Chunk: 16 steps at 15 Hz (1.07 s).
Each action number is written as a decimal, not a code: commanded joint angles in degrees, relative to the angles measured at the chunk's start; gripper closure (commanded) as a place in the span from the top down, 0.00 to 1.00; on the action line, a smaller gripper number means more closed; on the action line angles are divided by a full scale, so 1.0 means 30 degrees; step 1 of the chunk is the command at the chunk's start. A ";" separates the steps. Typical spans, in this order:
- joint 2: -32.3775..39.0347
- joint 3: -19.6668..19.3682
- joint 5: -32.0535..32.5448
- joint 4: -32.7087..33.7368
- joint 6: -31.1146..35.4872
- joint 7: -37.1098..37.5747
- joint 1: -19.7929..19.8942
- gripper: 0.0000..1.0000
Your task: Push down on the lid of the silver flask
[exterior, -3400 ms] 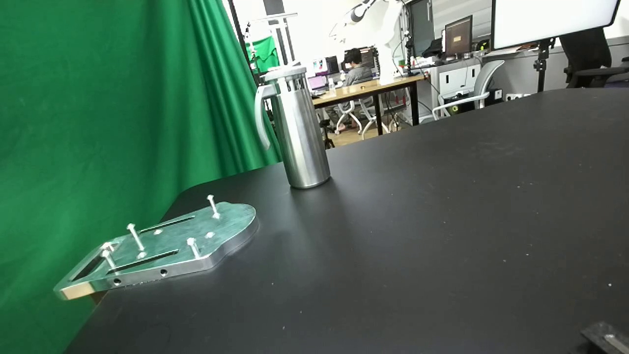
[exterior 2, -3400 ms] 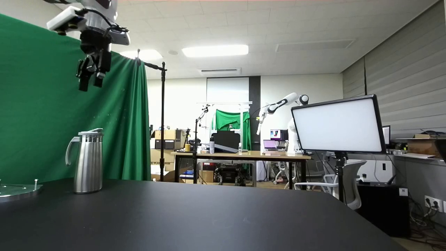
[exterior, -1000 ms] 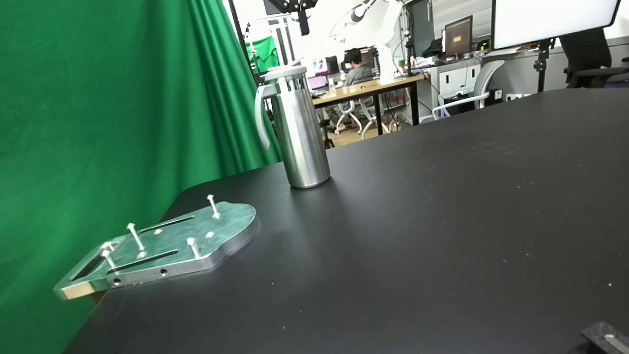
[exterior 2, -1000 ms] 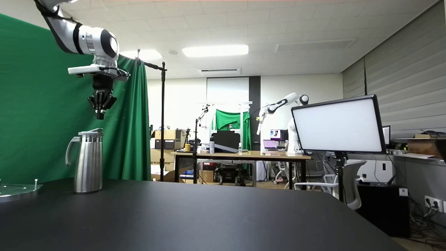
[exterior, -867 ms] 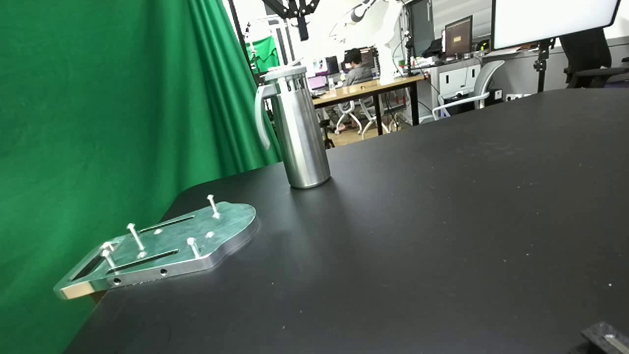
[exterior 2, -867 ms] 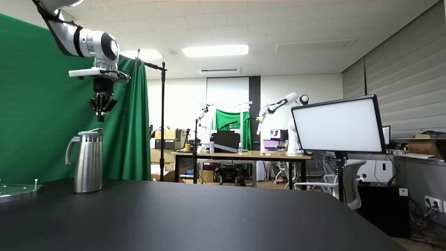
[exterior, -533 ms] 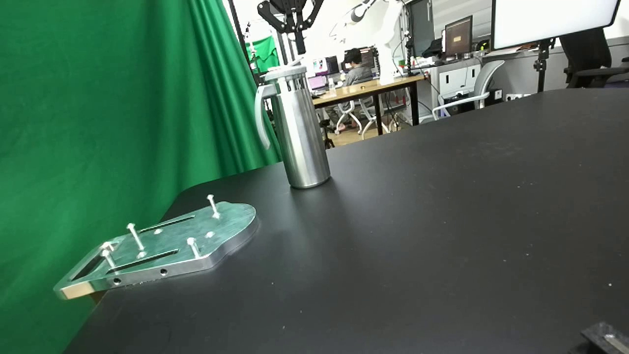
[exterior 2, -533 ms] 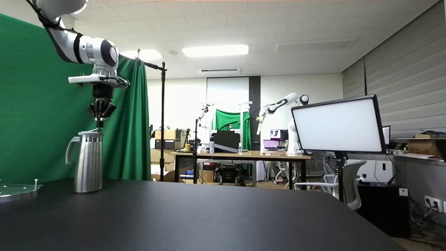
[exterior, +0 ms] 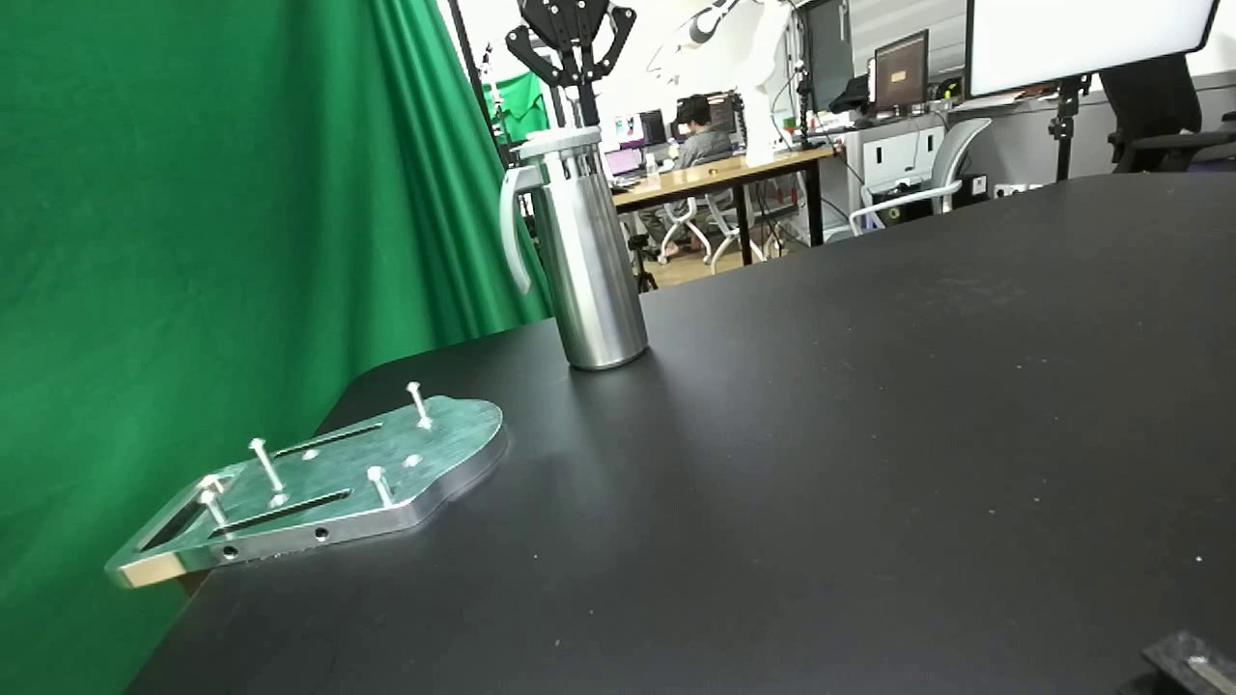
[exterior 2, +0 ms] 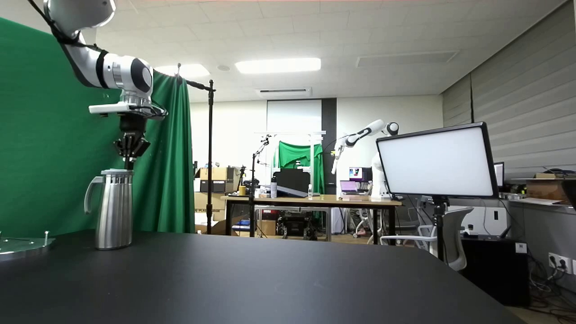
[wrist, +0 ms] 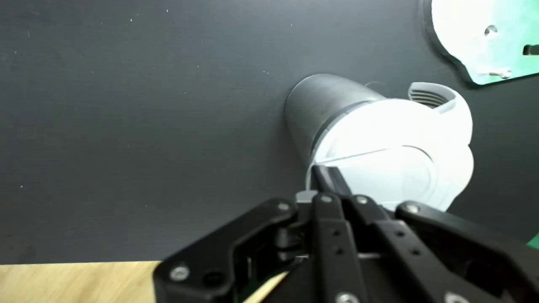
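in an exterior view the gripper [exterior 2: 129,164], jaws pressed together, meets the right side of the lid [exterior 2: 112,172] on the silver flask [exterior 2: 115,211], upright at far left on the black table [exterior 2: 270,281]. a white label [exterior 2: 520,248] on a black box [exterior 2: 492,274] at right is too small to read; only the wrist view looks down on the lid's flap [wrist: 379,176].
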<state>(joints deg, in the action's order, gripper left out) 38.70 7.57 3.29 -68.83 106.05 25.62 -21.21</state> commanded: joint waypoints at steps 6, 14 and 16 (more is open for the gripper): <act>-0.0281 0.0054 -0.0003 0.0856 -0.0446 0.0146 -0.0271 0.00; -0.3306 -0.0164 0.0119 -0.0996 -0.3782 0.0535 -0.0188 0.60; -0.4214 -0.0162 -0.0002 -0.2147 -0.4069 0.0460 -0.0056 0.73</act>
<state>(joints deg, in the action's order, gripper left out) 31.13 7.38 3.47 -69.08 95.21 25.79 -21.85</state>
